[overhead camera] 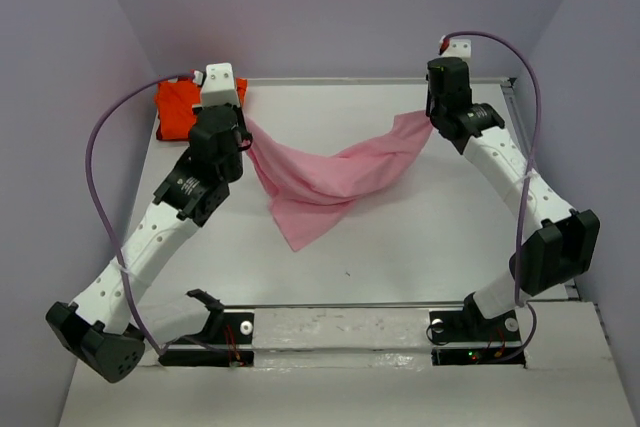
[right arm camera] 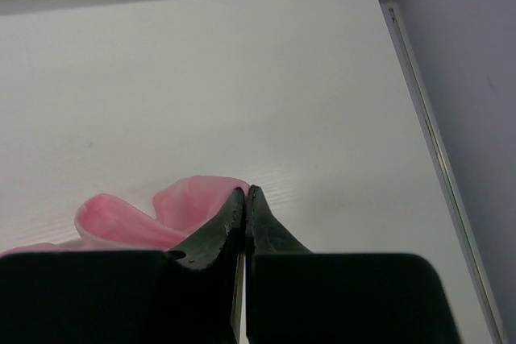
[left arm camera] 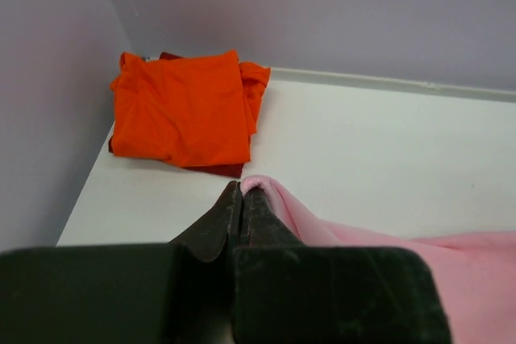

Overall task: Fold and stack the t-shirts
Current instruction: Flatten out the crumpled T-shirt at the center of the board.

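Arms (overhead camera: 165, 222) (overhead camera: 510, 172) reach forward, end effectors (left arm camera: 243, 189) (right arm camera: 245, 191) pinching pink t-shirt (overhead camera: 320, 182).

Three t-shirts, pink t-shirt (overhead camera: 320, 182), orange-red t-shirt (left arm camera: 181, 110) and dark red t-shirt; two grippers, left gripper (left arm camera: 243, 192) and right gripper (right arm camera: 245, 193); one table (overhead camera: 450, 237).

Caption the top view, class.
Left hand and right hand hold pink t-shirt between them; orange t-shirt lies far left.

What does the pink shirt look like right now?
The pink t-shirt is soft, light pink cloth, wrinkled and not yet folded. It hangs like a hammock: the left gripper pinches one end, the right gripper pinches the other. Its middle sags down toward the table.
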Robot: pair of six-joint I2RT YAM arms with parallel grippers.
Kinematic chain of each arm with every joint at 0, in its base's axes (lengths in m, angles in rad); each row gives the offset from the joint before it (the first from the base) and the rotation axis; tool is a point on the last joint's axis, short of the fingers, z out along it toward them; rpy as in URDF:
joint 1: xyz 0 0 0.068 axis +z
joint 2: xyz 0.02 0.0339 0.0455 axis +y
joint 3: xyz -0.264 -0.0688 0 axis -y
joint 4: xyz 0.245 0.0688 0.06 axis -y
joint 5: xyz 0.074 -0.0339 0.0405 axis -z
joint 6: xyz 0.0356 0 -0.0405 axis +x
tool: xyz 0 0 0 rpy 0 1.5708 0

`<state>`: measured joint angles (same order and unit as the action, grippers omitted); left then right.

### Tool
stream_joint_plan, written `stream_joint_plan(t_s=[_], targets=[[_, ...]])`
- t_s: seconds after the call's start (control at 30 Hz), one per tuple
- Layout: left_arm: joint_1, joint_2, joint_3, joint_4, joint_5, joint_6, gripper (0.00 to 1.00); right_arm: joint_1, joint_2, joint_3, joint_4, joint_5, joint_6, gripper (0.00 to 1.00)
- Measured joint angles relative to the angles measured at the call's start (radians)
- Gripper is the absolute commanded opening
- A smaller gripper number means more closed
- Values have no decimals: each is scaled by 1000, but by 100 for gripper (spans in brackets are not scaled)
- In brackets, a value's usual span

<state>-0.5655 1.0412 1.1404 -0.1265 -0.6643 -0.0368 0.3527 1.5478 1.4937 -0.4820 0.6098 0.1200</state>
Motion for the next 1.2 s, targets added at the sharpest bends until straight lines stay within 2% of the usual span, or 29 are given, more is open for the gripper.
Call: stream_joint_plan(t_s=[0.2,0.5,0.6,0.77,0.8,0.83,0.87,0.9,1.0,1.03,1.2], targets=[[11,82,206,-19,49,-19,0,-5,-6,138,2,-24,-24,0],[11,48,346,-106,100,-56,0,-5,-154,159,-9,-64,-32,0],[11,-35,325,-156,170,-117,0,-5,-228,129,-10,-74,-22,0],[11,-284,105,-216,298,-274,0,-5,-385,-17,-26,-122,28,0],[11,-339,45,-224,333,-320,7,-5,-421,-61,-30,-138,43,0],[11,-387,-15,-219,369,-362,19,-5,-441,-87,-33,-144,50,0],[11,-424,-68,-219,401,-396,32,-5,-463,-122,-39,-149,59,0],[11,-461,-134,-220,449,-439,50,-5,-480,-159,-41,-151,64,0],[11,-499,-252,-234,522,-526,59,-5,-479,-215,-58,-154,73,0],[11,-501,-277,-254,537,-549,68,-5,-472,-224,-64,-156,77,0],[11,-447,-227,-290,515,-555,70,-5,-433,-233,-76,-169,91,0]])
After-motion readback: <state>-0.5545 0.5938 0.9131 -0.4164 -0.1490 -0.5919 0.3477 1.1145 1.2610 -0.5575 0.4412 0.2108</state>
